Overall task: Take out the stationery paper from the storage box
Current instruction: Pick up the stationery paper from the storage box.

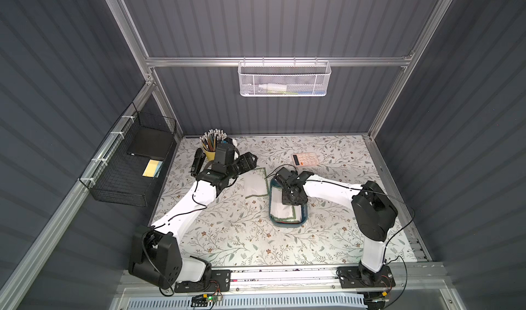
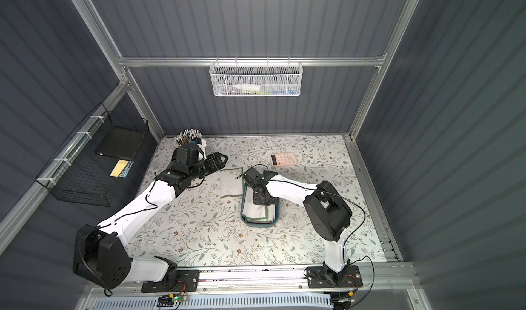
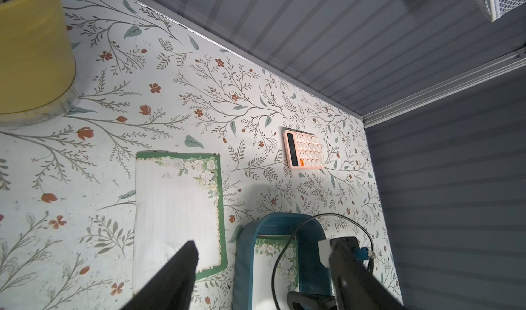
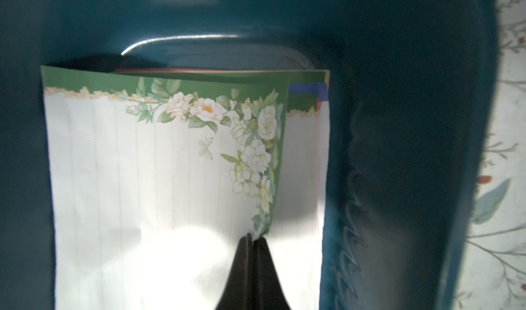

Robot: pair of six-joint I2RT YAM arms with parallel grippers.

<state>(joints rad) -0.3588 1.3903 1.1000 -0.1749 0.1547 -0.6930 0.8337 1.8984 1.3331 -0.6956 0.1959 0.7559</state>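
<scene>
Paper (image 1: 284, 212) is sitting in the blue box (image 4: 398, 66) near the table's (image 1: 341, 237) middle; we are pinching its top sheet (image 4: 159, 180) with our right gripper (image 4: 253, 238); our left gripper (image 3: 264, 244) is hanging open near a loose sheet (image 3: 176, 209) beside it.

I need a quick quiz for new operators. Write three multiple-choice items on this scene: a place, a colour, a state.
1. Where is the loose sheet?
A) on the table beside the box
B) inside the box
C) hanging off the table's edge

2. Border colour of the top sheet in the box?
A) red
B) tan
C) green

3. The right gripper is:
A) wide open
B) shut on the top sheet
C) shut on nothing

1 A: it lies flat just outside the box.
2 C: the right wrist view shows green with white flowers.
3 B: its tips meet on the sheet's lifted edge.
</scene>
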